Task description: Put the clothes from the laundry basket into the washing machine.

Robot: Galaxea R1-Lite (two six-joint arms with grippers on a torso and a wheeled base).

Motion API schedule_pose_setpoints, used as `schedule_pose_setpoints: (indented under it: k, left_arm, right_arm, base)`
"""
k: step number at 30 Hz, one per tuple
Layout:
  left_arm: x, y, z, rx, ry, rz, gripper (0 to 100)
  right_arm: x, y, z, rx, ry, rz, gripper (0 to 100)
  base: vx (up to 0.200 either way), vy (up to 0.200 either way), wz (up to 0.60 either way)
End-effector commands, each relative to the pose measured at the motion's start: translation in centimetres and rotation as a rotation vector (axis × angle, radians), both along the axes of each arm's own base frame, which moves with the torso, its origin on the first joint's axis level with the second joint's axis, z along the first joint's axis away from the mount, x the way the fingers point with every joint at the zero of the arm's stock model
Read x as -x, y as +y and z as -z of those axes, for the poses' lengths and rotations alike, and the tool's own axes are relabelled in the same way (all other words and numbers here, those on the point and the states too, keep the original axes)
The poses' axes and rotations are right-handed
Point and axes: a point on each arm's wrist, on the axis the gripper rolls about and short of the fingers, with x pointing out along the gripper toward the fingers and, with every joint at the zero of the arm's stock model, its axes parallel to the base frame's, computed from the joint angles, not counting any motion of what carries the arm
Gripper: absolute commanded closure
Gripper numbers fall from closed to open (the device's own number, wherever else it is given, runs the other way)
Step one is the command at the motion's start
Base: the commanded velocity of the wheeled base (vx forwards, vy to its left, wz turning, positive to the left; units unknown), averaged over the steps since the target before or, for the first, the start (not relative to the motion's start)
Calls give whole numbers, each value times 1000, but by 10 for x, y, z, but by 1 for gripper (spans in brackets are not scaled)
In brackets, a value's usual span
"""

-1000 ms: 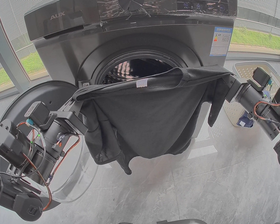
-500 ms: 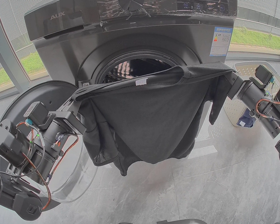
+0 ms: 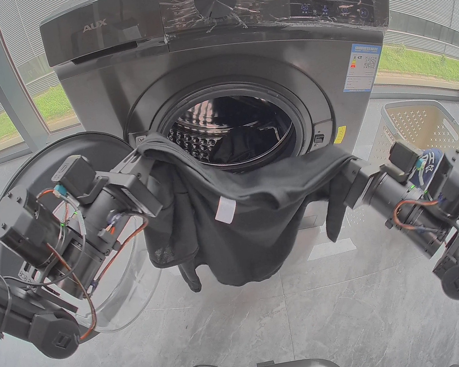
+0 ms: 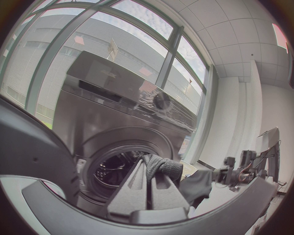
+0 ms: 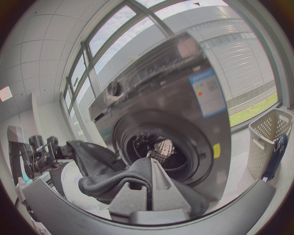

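Observation:
A black T-shirt [image 3: 244, 212] hangs slack between my two grippers in front of the washing machine [image 3: 223, 54], below its open drum [image 3: 231, 131]. My left gripper [image 3: 145, 158] is shut on one end of the black T-shirt [image 4: 160, 166] by the drum's left rim. My right gripper [image 3: 351, 173] is shut on the other end of the black T-shirt [image 5: 137, 177], lower, by the drum's lower right. A dark garment lies inside the drum. The cream laundry basket [image 3: 428, 121] stands to the machine's right with a dark blue garment [image 5: 277, 156] over its rim.
The round washer door [image 3: 44, 177] stands swung open to the left, behind my left arm. Grey tiled floor [image 3: 292, 323] lies in front of the machine. Glass walls run behind and beside it.
The shirt was stretched taut across the drum opening; both grippers have come closer together, the right one dropping lower, so the shirt now sags and the drum shows.

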Motion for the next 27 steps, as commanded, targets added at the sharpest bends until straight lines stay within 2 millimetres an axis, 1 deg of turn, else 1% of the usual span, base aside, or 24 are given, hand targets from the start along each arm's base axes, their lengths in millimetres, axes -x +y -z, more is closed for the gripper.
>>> schedule_pose_setpoints:
  k: [1,3,5,9,10,13,16,19,20,22,27]
  left_arm:
    - [-13,-41,17,-27,32,109,100]
    - [-20,-48,22,-30,31,117,100]
    - [-26,-57,22,-19,20,129,100]
    - [-34,-70,23,-5,4,147,100]
    - [-35,-70,22,-3,0,147,100]
    - [-34,-71,18,5,-12,150,100]
    - [-29,-74,15,9,-21,164,100]
    - [-24,-76,14,6,-21,175,100]
    - [-17,-77,12,5,-24,190,100]
    - [-11,-78,10,6,-25,203,100]
    - [1,-78,-1,23,-51,227,100]
  right_arm:
    - [-8,36,45,74,112,-83,100]
    - [-10,43,55,88,132,-96,100]
    - [-11,49,61,99,146,-109,100]
    - [-6,61,78,135,186,-144,100]
    - [-5,63,84,149,202,-149,0]
    - [-2,63,109,218,265,-155,0]
    - [-8,68,124,256,280,-154,0]
    - [-16,75,124,243,259,-152,0]
    - [-26,79,122,226,234,-141,0]
    - [-37,84,122,208,208,-133,0]
    - [-57,89,127,199,172,-108,0]
  base:
    - [0,0,0]
    - [0,0,0]
    - [0,0,0]
    - [0,0,0]
    - [0,0,0]
    - [0,0,0]
    - [0,0,0]
    - [0,0,0]
    - [0,0,0]
    - [0,0,0]
    - [0,0,0]
